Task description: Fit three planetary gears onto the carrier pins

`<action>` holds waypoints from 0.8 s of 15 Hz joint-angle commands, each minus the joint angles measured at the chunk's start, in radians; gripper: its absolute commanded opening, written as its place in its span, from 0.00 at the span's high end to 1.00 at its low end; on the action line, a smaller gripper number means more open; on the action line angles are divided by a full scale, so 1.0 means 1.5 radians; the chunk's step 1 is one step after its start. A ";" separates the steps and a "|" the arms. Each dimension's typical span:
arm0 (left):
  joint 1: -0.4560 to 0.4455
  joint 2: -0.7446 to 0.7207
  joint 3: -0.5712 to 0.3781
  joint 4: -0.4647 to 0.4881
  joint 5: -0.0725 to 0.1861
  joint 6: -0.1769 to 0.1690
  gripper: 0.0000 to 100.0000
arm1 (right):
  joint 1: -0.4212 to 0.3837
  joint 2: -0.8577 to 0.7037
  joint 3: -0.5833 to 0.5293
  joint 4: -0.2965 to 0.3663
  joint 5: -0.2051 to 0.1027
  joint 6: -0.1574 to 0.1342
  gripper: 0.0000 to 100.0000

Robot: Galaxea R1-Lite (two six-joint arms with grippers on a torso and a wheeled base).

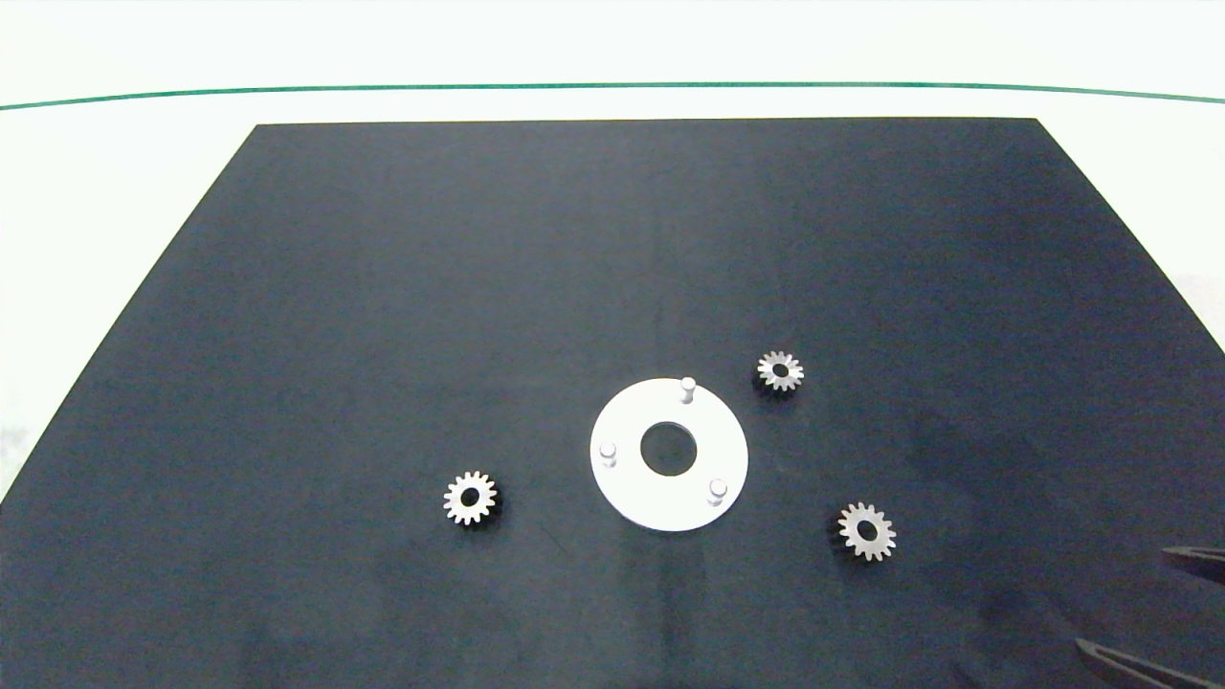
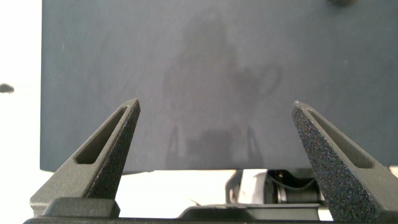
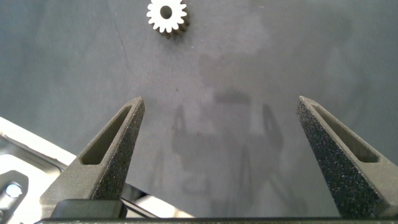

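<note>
Fingers of the right gripper (image 1: 1163,612) poke in, spread wide, at the mat's (image 1: 383,287) near right corner in the head view — the left gripper is out of sight there. A white disc (image 1: 627,488) with three bare pins (image 1: 687,386) lies toward the near edge; three gears (image 1: 867,531) lie flat around it, none mounted.

Left wrist view: left gripper (image 2: 216,109) wide, empty, over bare mat.

Right wrist view: one gear (image 3: 166,15) lies ahead of its parted fingers (image 3: 118,134). Small, stiff, probably slippery — pinch across the teeth.
</note>
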 commanded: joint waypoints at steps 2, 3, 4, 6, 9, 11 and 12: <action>0.007 0.021 -0.002 0.018 0.000 -0.002 0.00 | 0.051 0.134 -0.014 -0.030 -0.023 -0.027 0.00; 0.006 0.024 -0.002 0.022 0.000 -0.002 0.00 | 0.058 0.149 -0.014 -0.039 -0.031 -0.027 0.00; 0.006 0.026 -0.002 0.027 0.000 -0.002 0.00 | 0.065 0.166 -0.015 -0.053 -0.041 -0.028 0.00; 0.009 0.036 -0.004 0.027 0.000 -0.002 0.00 | 0.103 0.205 -0.034 -0.083 -0.083 -0.029 0.00; 0.010 0.035 -0.011 0.028 0.000 -0.003 0.00 | 0.142 0.256 -0.069 -0.083 -0.104 -0.025 0.00; 0.011 0.033 -0.013 0.028 0.000 -0.003 0.00 | 0.153 0.292 -0.081 -0.087 -0.101 -0.021 0.00; 0.009 0.030 -0.013 0.028 0.000 -0.003 0.00 | 0.153 0.309 -0.082 -0.091 -0.101 -0.021 0.00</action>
